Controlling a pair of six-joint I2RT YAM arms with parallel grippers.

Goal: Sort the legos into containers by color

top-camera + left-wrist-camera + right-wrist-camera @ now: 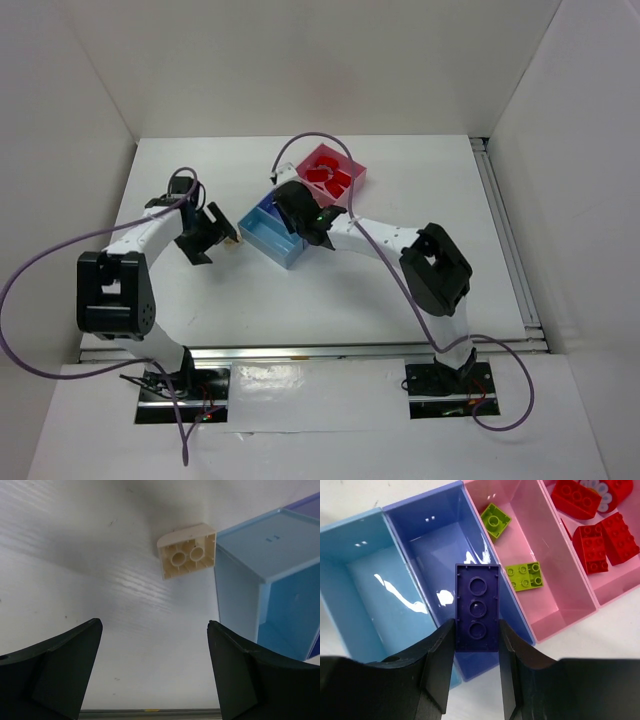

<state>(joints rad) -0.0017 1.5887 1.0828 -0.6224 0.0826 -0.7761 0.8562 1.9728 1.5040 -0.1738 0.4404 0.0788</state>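
Purple lego [477,607] is clamped in the right hand [476,630] over the violet tray [420,535]; green legos [524,576] are seen in the pink tray [555,605] at 2 o'clock. Left hand [152,625] is held wide apart, with the tan lego [187,552] at its 12 o'clock on the tabletop [75,555], just beside the blue tray [270,545].

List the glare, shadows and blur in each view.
Right wrist: white glare in the light blue tray and violet-blue tray; purple brick sharp. Left wrist: soft shadow on the table beside the tan brick. Top external: even, diffuse light.
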